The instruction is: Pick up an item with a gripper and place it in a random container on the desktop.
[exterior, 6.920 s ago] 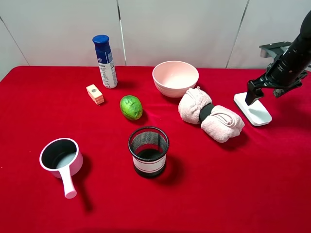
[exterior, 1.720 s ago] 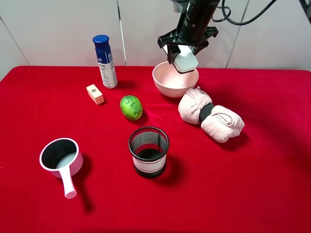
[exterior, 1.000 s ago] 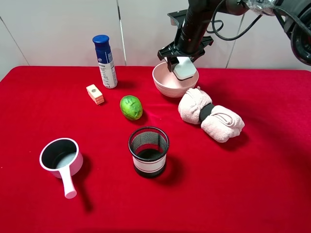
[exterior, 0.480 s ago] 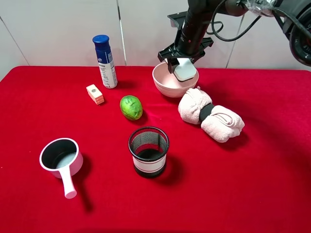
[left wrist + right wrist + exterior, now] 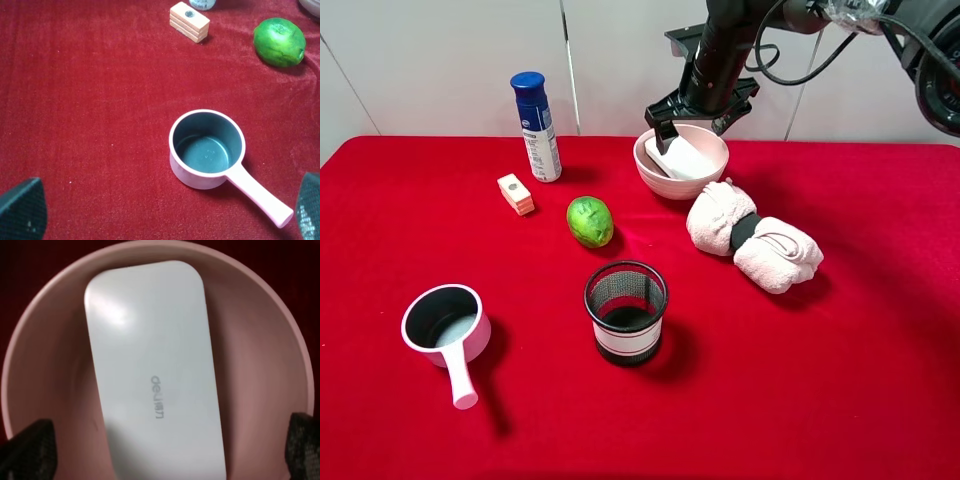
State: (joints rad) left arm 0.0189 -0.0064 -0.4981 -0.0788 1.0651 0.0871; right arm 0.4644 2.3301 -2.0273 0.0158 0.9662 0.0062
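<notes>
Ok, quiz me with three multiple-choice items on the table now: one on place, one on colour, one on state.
1. The white block lies: A) in the mesh cup B) in the pink bowl C) in the saucepan.
2. The bottle cap is: A) blue B) green C) white.
3. The right gripper is: A) shut on the block B) shut on the bowl's rim C) open.
B: the wrist view shows the block resting inside the bowl.
A: the cap is dark blue.
C: its fingers stand apart, clear of the block.
</notes>
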